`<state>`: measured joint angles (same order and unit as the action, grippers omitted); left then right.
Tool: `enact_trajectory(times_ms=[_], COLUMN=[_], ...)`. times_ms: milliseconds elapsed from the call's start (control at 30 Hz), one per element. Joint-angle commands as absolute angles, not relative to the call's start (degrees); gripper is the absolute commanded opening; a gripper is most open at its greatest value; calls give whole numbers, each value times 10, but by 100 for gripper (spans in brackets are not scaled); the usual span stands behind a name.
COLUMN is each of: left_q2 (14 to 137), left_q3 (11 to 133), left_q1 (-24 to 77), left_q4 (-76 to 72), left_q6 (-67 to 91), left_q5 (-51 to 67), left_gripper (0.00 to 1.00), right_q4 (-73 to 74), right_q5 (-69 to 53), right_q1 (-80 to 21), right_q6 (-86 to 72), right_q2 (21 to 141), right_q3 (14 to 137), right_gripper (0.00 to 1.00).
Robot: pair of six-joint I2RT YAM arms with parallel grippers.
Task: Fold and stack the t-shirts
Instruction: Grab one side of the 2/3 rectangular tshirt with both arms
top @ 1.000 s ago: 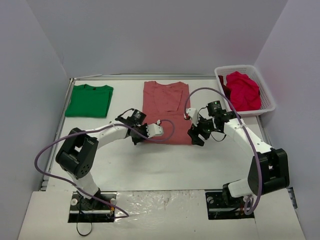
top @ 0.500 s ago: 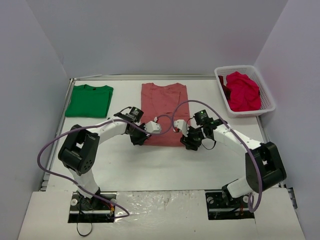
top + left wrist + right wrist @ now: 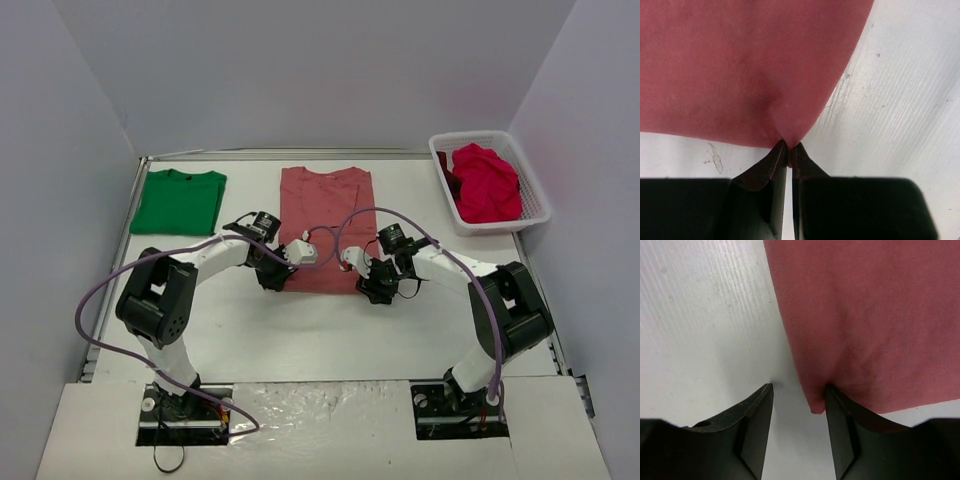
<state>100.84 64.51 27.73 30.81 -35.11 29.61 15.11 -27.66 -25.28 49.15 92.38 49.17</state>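
Salmon-pink tee point(image 3: 327, 225) flat on table point(image 3: 320, 330) left of basket point(image 3: 535, 195); left hand point(image 3: 788, 150) pinched shut on hem corner far from basket, right hand point(image 3: 799, 386) open astride the nearer corner, so lifting now could skew the fold.

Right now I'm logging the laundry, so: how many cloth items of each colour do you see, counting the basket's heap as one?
Green t-shirt: 1
Salmon-pink t-shirt: 1
Crimson heap in the basket: 1 (shirts inside cannot be counted)
Total: 3
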Motion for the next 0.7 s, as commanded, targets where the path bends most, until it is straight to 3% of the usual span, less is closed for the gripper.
enact_trajectory(times_ms=[0,133,267,300,667], left_q2=[1012,1016,1016,1016,934], left_q3=[668,666,663,664,708], left_q1=[277,277,274,273,259], left_q4=[330,329,330,331,424], left_q6=[-351,-351,-352,-353,-389], left_q5=[325,330,337,339,338], left_gripper=[2,2,2,2,2], right_q4=[142,136,138,137,333], right_q5=[-248,-238,-228,-225,-289], right_q1=[-257,-257,-257,-257,-257], right_q6=[494,490,482,478,484], right_q2=[940,960,973,973,889], right_q3=[490,490,495,495,575], right_gripper=[42,36,4,0,0])
